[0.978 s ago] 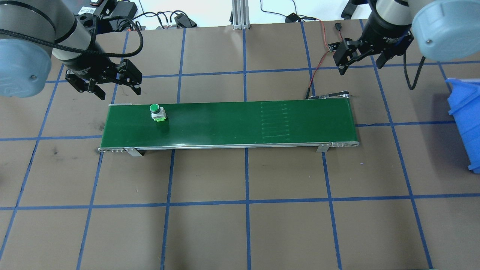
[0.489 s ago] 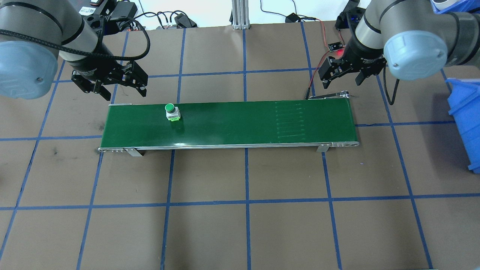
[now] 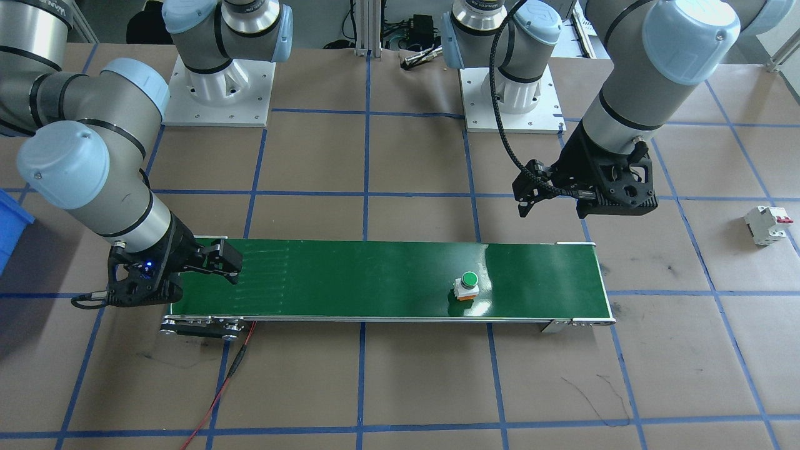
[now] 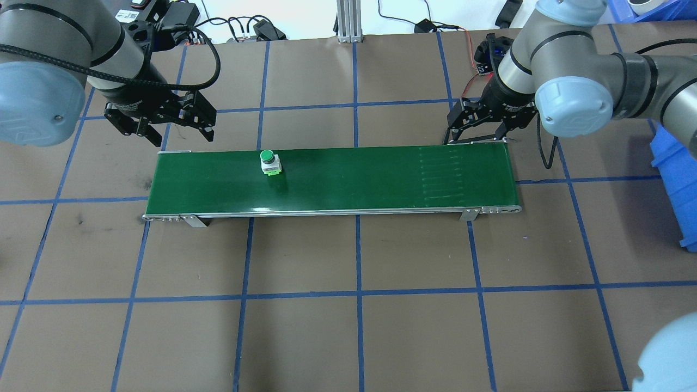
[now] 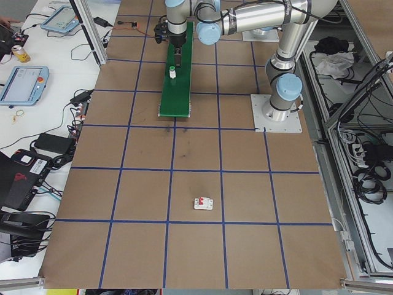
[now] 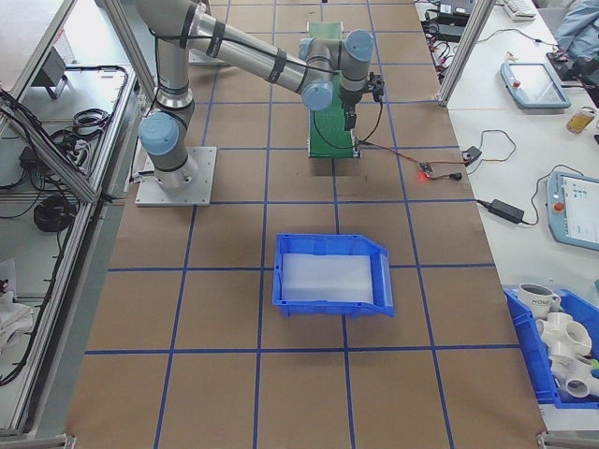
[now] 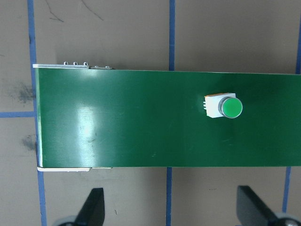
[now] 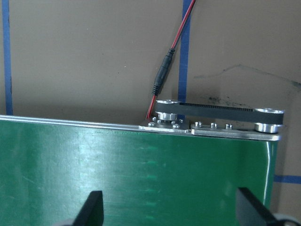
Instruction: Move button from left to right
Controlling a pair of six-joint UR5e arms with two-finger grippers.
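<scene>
The button [image 4: 268, 161] stands upright on the green conveyor belt [image 4: 348, 179], in the belt's left portion near the far edge, touched by neither arm. The left gripper [image 4: 161, 120] hovers off the belt's far left corner with its fingers [image 7: 93, 207] spread apart and empty; in the left wrist view the button sits well off to one side, not between them. The right gripper [image 4: 479, 121] hangs at the belt's far right corner, above the pulley end [image 8: 216, 120] where a red and black cable [image 8: 164, 70] plugs in, its fingers [image 8: 91, 209] also apart and holding nothing. Judging from this layout, the step in hand looks like waiting for the button at the right end. To do it well, the right gripper should line its open fingers across the button's lane near the far edge, low enough to take the white-grey body and not the round cap, and keep clear of the cable and pulley. Closing too early or on the cap risks tipping the button over. A blue bin [image 4: 678, 179] sits on the surface beyond the right end
</scene>
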